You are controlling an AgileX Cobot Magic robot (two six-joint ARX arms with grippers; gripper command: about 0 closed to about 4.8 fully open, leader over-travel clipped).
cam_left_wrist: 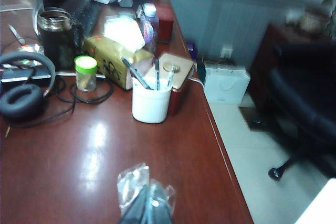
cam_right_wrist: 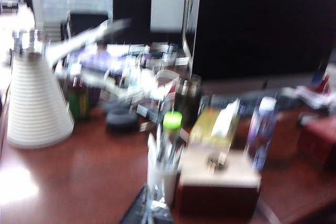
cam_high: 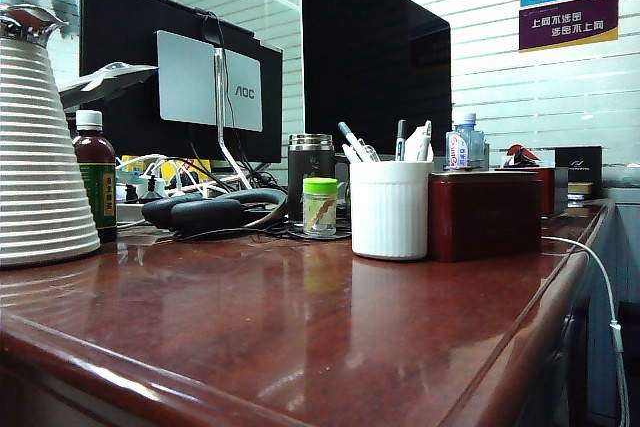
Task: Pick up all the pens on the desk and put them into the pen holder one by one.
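Note:
The white ribbed pen holder [cam_high: 390, 209] stands on the reddish-brown desk [cam_high: 300, 327], next to a dark red box. The pens [cam_high: 352, 139] that I see stand in it, tips poking above the rim. In the left wrist view the pen holder [cam_left_wrist: 151, 106] with its pens [cam_left_wrist: 135, 73] is ahead of my left gripper [cam_left_wrist: 148, 203], well apart; its tape-wrapped fingers are shut with nothing between them. The right wrist view is blurred: my right gripper [cam_right_wrist: 149, 211] is shut and empty well apart from the pen holder [cam_right_wrist: 161, 177]. Neither gripper shows in the exterior view.
A dark red box [cam_high: 485, 215] touches the holder's right side. A green-lidded jar [cam_high: 320, 207], steel mug [cam_high: 310, 167], headphones [cam_high: 210, 212], brown bottle [cam_high: 95, 182] and white ribbed cone [cam_high: 40, 147] stand behind and left. Monitors [cam_high: 370, 57] stand behind. A tissue box [cam_left_wrist: 113, 59] sits beyond the holder.

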